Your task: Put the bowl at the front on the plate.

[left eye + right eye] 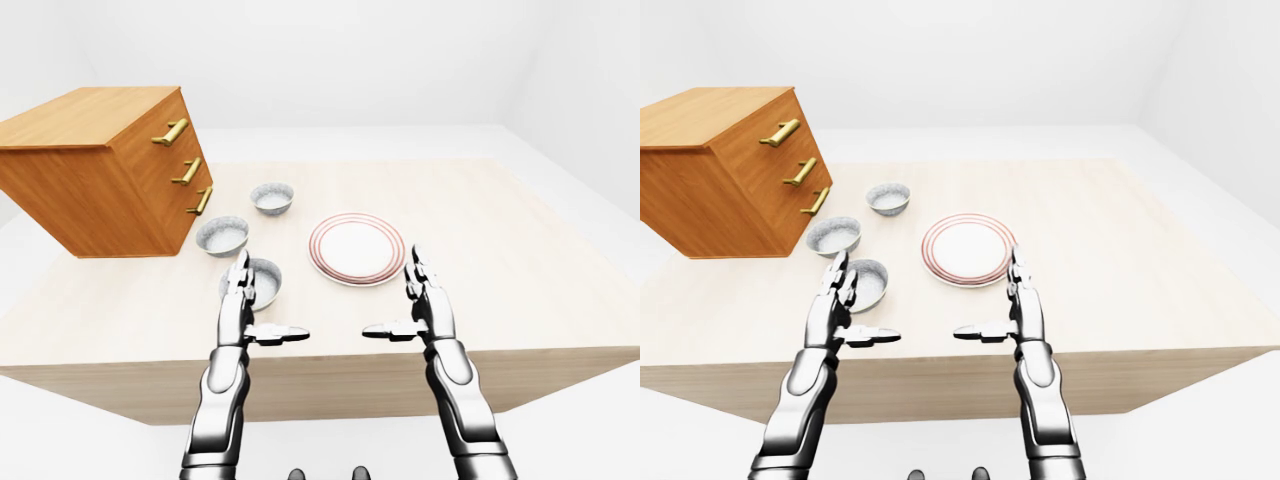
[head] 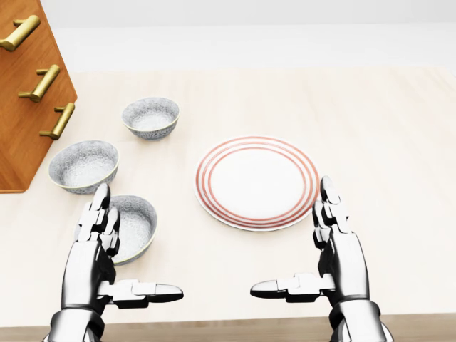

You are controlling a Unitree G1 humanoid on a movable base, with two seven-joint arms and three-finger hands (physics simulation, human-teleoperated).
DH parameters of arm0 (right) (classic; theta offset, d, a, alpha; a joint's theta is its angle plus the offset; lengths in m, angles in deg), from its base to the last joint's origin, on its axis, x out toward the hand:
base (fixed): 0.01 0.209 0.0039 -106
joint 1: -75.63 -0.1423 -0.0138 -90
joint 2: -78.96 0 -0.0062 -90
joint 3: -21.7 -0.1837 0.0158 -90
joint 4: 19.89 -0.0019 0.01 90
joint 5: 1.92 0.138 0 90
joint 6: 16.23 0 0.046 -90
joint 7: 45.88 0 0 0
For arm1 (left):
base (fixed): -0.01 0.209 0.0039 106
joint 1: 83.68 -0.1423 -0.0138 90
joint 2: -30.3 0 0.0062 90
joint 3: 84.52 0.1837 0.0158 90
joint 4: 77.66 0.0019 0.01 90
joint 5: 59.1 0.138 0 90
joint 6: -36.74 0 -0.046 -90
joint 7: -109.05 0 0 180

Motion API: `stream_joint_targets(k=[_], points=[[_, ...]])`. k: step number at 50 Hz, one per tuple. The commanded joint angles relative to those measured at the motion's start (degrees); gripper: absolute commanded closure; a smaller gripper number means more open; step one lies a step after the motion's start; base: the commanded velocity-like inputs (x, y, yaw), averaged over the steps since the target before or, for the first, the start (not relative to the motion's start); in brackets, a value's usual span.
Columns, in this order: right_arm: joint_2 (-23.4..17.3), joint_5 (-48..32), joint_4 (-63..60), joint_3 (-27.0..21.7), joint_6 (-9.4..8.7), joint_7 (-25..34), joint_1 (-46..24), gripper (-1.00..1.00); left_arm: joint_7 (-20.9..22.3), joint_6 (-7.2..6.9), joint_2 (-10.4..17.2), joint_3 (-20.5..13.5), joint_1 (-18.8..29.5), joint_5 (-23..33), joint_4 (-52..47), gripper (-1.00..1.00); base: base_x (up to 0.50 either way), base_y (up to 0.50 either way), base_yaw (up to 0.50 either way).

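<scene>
Front bowl (image 2: 132,226) is sitting upright on the tabletop (image 2: 399,142), nearest the lower edge of the head view, partly hidden behind the left hand (image 2: 100,263). The left fingers (image 2: 96,210) are standing straight up just beside the bowl's left rim; cannot tell if touching. Left thumb is sticking out flat to the right, below the bowl. Fingers are spread wide, holding nothing.

Plate (image 2: 257,182), white with red rings, is lying flat up and to the right of the left fingers, up and to the left of the right fingers (image 2: 329,206). It is lying near the front bowl, apart from it. Right hand (image 2: 335,267) is hovering just below the plate's right edge, fingers upright, thumb pointing left, wide apart, gripping nothing. The two thumbs are pointing at each other with a gap between.

Middle bowl (image 2: 83,165) is sitting above the left fingers, slightly left. Far bowl (image 2: 150,117) is sitting further up, right of the middle one. All three bowls are grey speckled, empty.

Wooden drawer cabinet (image 1: 105,170) with three brass handles (image 2: 44,83) is standing at the top left, tilted in the eye views, beside the middle bowl.
</scene>
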Motion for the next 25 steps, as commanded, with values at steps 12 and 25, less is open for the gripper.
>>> stream_joint_targets(k=[12, 25], points=[[-0.62, 0.82, 0.34, -0.85, 0.99, 1.52, -0.12, -1.0, 1.09, -0.5, 0.6, -1.51, 0.05, -1.81, -0.52, -1.0, 0.0, 0.0, 0.0], [-0.72, 1.36, 1.17, -1.3, 0.47, 1.92, -0.64, -1.0, 1.45, 0.95, 0.64, -1.3, -0.01, -1.19, 0.1, -1.0, 0.0, 0.0, 0.0]])
